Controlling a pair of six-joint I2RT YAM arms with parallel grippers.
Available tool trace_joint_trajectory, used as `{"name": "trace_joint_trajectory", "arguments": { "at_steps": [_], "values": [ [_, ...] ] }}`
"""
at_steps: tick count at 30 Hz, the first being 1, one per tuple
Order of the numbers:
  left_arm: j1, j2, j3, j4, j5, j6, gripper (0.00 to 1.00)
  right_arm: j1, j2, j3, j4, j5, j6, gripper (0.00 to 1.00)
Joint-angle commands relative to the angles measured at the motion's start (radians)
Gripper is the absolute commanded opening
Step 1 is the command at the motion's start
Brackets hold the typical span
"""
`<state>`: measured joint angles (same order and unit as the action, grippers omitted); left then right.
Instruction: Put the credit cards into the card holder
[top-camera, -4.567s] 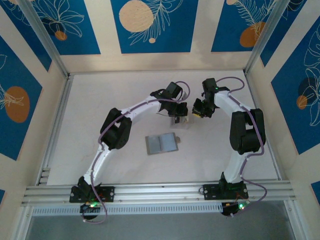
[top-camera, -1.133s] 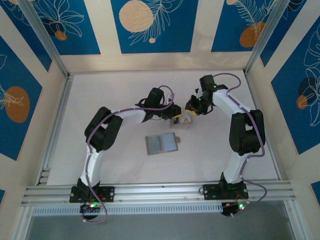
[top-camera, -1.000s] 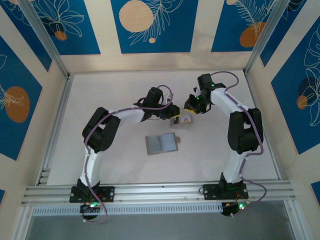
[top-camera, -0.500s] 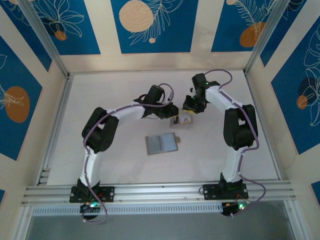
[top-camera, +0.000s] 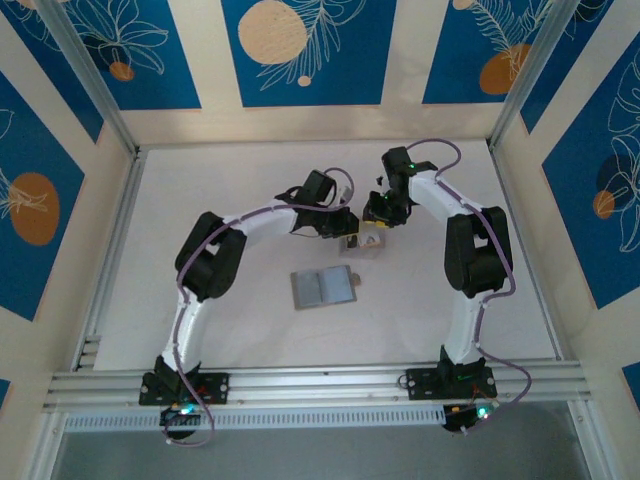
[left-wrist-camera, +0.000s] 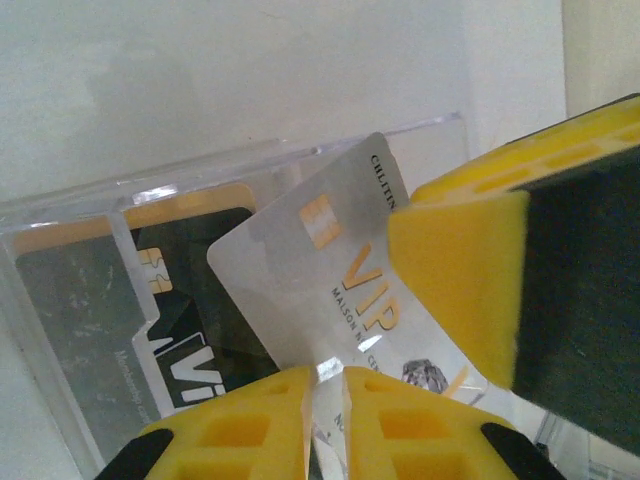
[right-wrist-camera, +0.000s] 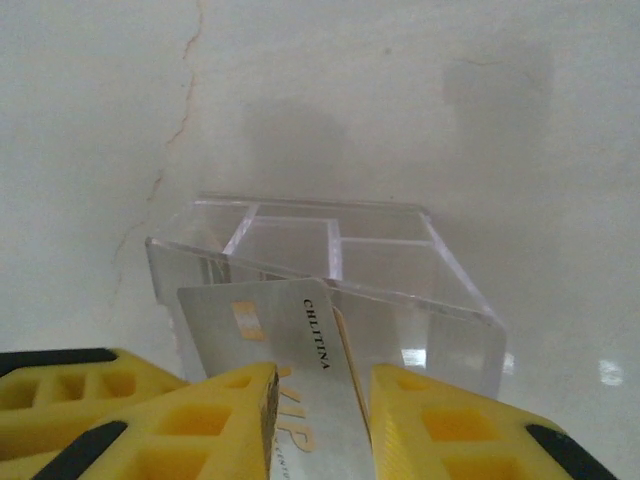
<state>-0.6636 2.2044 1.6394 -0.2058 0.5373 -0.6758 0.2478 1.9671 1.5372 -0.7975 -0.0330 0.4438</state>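
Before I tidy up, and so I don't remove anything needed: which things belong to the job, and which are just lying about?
Job:
- silver VIP credit card
- black credit card, in the box
- flat grey open card holder
- clear plastic compartment box

Just there:
- white tabletop

bright, even light from overhead
we see soft shadows on the table (right-wrist-camera: 80, 200), glare on the clear box (right-wrist-camera: 415, 355), and wrist views blurring at their near edges.

White table (top-camera: 233, 309) inside blue floral walls (top-camera: 300, 50) (aluminium-framed).
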Motion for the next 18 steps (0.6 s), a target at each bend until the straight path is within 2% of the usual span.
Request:
{"name": "trace_joint_trajectory", "arguments": {
  "at_steps": [1,11,18],
  "values": [
    [-0.011,0.024,0.046,-0.049,-0.016,0.031,0.15,-0.010,-0.007,-0.005,-0.007,-0.063,-0.007,0.31],
    [-0.021,0.051,0.076,-0.066,-0.024,0.036,0.15,-0.014,-0.048,-0.022,-0.012,-0.085,0.001,0.25],
    [-0.021,0.056,0.083,-0.075,-0.030,0.040,0.15,-0.015,-0.091,-0.032,-0.008,-0.130,0.009,0.26]
  ]
}}
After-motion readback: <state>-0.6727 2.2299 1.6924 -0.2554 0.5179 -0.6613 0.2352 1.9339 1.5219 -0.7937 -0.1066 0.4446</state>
